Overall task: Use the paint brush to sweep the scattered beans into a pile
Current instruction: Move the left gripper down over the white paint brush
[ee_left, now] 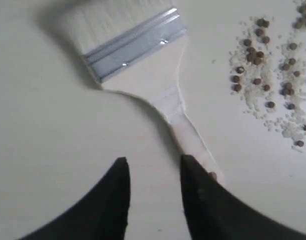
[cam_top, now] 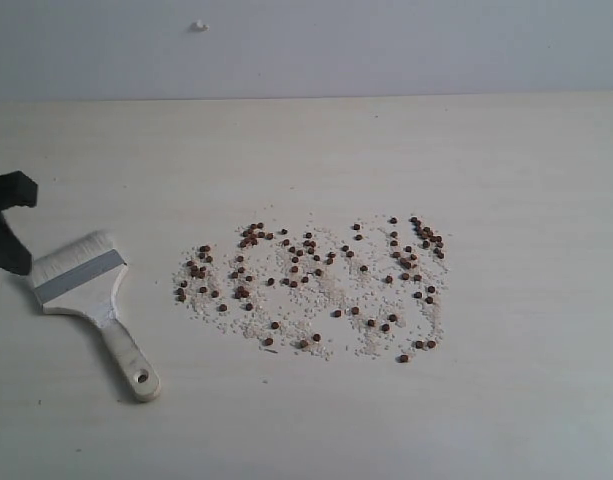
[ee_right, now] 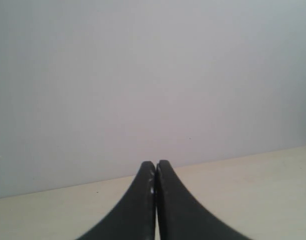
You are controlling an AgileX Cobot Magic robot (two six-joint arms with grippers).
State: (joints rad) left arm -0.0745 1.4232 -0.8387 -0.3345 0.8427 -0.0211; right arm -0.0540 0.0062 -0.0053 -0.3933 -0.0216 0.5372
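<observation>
Step in hand, seemingly: picking up the wide flat paint brush [cam_top: 87, 297], cream handle, silver band, whitish bristles, flat on the pale table [cam_top: 506, 400] left of the tiny round reddish-brown beans [cam_top: 318, 271], clear of them. Empty left fingers [ee_left: 119, 197] parted, handle beside the gap: shift to straddle it, then clamp. Empty right fingers [ee_right: 140, 205] pressed together. Tally: one brush; beans several dozen, too small to count surely; no pile yet.

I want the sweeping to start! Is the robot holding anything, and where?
Nothing yet. The left hand is open by the brush handle; the right hand is shut, empty.
</observation>
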